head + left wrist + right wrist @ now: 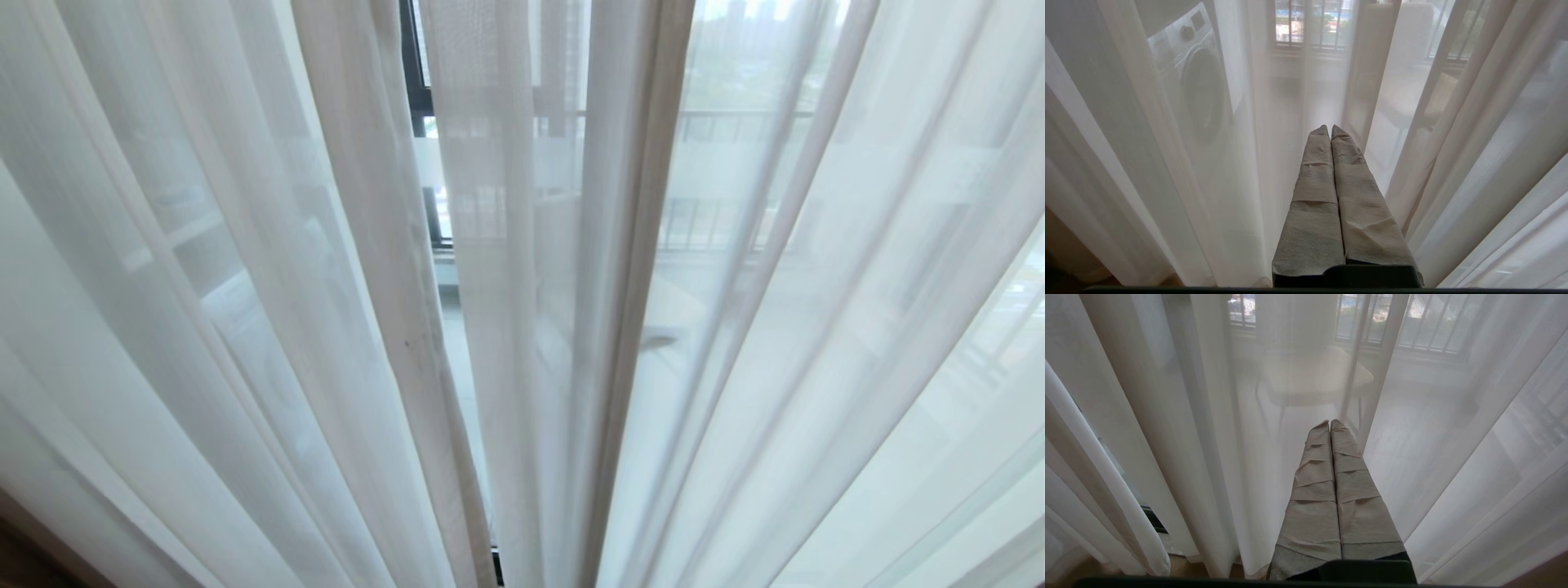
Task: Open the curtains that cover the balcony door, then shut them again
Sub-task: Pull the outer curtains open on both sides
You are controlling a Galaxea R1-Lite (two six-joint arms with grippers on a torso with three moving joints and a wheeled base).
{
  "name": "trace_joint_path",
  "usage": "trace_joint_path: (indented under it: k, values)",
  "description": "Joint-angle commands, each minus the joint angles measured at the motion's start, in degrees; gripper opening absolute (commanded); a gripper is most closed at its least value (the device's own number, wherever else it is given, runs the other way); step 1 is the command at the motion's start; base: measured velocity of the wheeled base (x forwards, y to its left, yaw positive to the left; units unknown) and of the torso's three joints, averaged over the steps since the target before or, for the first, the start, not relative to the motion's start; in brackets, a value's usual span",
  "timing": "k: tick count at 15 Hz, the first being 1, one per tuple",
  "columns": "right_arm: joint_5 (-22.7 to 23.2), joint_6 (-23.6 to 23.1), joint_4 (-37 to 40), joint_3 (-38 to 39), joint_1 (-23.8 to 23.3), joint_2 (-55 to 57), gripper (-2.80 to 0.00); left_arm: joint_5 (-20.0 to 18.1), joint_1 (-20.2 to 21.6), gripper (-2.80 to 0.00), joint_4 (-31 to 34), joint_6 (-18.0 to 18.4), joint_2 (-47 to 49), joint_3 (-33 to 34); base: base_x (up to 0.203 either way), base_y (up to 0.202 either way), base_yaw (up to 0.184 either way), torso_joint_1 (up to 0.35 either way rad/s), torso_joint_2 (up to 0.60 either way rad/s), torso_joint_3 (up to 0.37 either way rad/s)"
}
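the sheer curtains (pixel 245 286) hung drawn across the balcony door (pixel 418 98), light, soft and slippery; best gathered at a pleat edge. left gripper (pixel 1329 130) and right gripper (pixel 1329 424) fingers were clenched, empty, near the fabric.

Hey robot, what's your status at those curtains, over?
Left gripper and right gripper: jaws shut, empty, facing the fabric. Sheer curtains drawn across the balcony door, narrow gap at centre. Nothing blocking.
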Motion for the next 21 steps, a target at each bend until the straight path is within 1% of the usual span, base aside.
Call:
trace_joint_path:
  k: [1, 21]
  values:
    - [0.03, -0.02, 0.01, 0.01, 0.02, -0.02, -2.8, 0.05, 0.02, -2.8, -0.01, -0.05, -0.02, 0.0, 0.0, 0.0, 0.0, 0.0, 0.0, 0.0]
    - [0.03, -0.02, 0.01, 0.01, 0.02, -0.02, -2.8, 0.05, 0.02, -2.8, -0.01, -0.14, 0.06, 0.0, 0.0, 0.0, 0.0, 0.0, 0.0, 0.0]
